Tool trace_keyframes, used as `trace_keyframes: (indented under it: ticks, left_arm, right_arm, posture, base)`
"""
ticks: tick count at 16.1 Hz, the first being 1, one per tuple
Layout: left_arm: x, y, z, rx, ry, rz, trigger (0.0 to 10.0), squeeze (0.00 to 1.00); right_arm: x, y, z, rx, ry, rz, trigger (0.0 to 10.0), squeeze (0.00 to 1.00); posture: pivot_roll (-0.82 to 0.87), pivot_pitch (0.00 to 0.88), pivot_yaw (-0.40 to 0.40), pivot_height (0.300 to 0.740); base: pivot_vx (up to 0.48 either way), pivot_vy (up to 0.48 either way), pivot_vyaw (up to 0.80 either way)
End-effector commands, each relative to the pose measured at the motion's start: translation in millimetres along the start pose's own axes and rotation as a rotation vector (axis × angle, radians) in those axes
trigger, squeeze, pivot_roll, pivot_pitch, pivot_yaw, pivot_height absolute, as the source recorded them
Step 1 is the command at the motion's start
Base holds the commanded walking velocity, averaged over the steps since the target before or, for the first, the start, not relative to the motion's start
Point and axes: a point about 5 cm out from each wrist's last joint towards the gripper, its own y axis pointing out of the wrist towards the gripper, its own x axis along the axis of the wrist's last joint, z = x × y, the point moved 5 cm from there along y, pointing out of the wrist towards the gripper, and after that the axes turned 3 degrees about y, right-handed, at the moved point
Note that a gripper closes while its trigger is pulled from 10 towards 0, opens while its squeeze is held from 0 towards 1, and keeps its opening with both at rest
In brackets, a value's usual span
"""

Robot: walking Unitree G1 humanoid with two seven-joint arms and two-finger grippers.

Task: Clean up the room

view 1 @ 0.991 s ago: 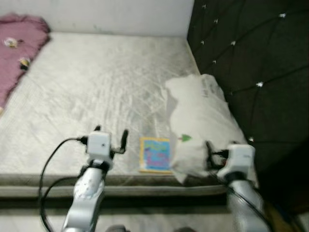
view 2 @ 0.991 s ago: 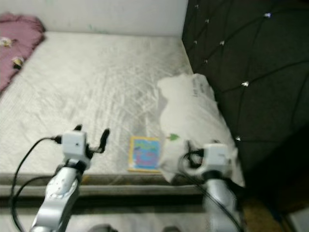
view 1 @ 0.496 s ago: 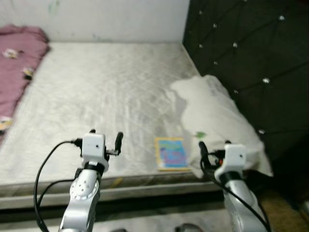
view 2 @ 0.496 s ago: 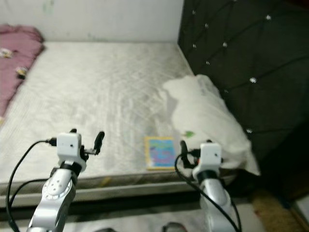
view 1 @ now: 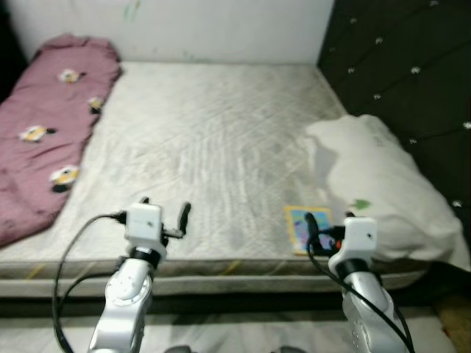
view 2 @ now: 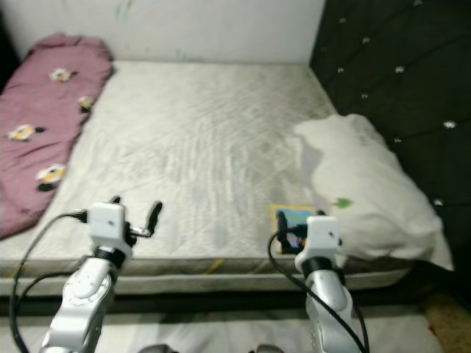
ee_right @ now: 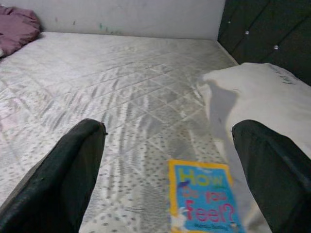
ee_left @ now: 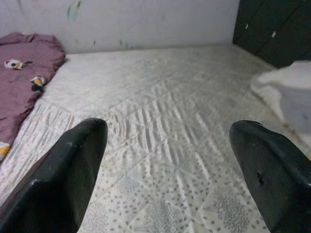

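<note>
1. I see the book (ee_right: 205, 199) at the mattress (view 1: 213, 140) front edge, touching the white pillow (view 1: 383, 184).
2. My right gripper (ee_right: 170, 170) hovers spread wide before it; my left gripper (ee_left: 170, 165) is wide too.
3. Pink blanket (view 1: 51, 125) lies along the left edge.

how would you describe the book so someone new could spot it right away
Find the bare mattress with the dark tufted headboard on the right. The book lies flat near the front edge, beside the white pillow, just ahead of the right hand. It is the one small, bright thing there: yellow border, blue cover.
</note>
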Motion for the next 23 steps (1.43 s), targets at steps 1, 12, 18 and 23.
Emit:
trace_keyframes:
  ticks: [1, 12, 18, 23]
  left_arm:
    - [9, 3.0, -13.4, -0.049, -0.018, -0.035, 10.0, 0.00]
    - [6, 0.9, -19.5, -0.092, -0.050, -0.027, 10.0, 0.00]
    - [5, -2.5, -17.6, -0.095, -0.042, -0.020, 10.0, 0.00]
    - [-2, -4.9, -13.2, -0.097, -0.018, 0.015, 10.0, 0.00]
  right_arm:
    - [1, -1.0, -10.3, -0.029, -0.011, 0.001, 10.0, 0.00]
    - [3, -0.9, -13.1, -0.033, -0.024, -0.003, 10.0, 0.00]
    - [3, -3.2, -13.2, -0.041, -0.018, -0.004, 10.0, 0.00]
    - [7, 1.2, -15.2, -0.059, -0.007, -0.013, 10.0, 0.00]
  posture:
    - [-0.02, 0.000, 0.014, 0.740]
    - [-0.03, 0.000, 0.008, 0.740]
    - [-0.01, 0.000, 0.019, 0.740]
    - [-0.02, 0.012, 0.022, 0.740]
  base:
    - [0.000, 0.000, 0.00]
    - [0.271, 0.000, 0.00]
    - [0.419, 0.000, 0.00]
    - [0.000, 0.000, 0.00]
